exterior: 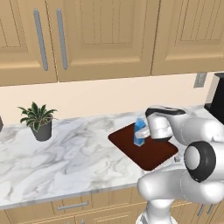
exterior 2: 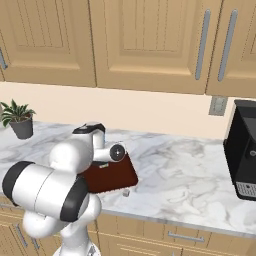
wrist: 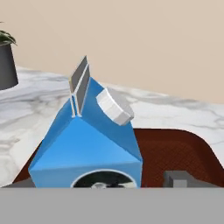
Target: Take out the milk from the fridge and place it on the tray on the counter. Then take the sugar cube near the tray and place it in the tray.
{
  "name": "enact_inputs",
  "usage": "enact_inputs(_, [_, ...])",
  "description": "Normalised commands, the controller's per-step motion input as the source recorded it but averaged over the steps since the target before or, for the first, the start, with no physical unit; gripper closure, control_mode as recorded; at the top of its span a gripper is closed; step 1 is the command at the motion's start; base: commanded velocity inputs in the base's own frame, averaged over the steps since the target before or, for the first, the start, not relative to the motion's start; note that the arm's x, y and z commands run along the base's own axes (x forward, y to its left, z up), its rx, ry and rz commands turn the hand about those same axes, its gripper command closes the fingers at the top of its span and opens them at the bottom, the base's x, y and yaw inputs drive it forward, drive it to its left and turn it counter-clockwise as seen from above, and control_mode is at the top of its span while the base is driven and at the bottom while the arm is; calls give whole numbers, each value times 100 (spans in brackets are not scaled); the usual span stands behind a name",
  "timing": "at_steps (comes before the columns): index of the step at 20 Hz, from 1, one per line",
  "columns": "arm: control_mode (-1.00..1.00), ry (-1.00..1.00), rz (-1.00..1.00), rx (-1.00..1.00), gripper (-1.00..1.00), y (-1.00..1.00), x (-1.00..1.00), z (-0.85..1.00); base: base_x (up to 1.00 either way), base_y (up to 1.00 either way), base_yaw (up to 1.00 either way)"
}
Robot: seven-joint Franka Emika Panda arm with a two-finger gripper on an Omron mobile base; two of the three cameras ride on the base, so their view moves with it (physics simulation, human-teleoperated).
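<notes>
Milk (exterior: 139,132) standing on tray (exterior: 153,153), right ahead of gripper (wrist: 111,186); jaw spread impossible to tell. First step apparently ending. Next: back off, then reach for sugar cube (exterior 2: 126,192) beside tray on table (exterior: 65,153).

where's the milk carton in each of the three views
Left base view: the milk carton stands upright on the tray, right of centre, just left of the gripper.
Right base view: I cannot make the carton out; the arm covers the tray's far part.
Hand view: it fills the lower centre, close up, white cap at upper right.
Shared landmark: the reddish-brown tray.
</notes>
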Motion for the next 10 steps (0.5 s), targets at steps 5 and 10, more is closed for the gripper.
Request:
enact_inputs(5, [-100,-6,0,0,-100,0,0,13,0,0,0])
enact_inputs(10, [-100,-7,0,0,-100,0,0,19,0,0,0])
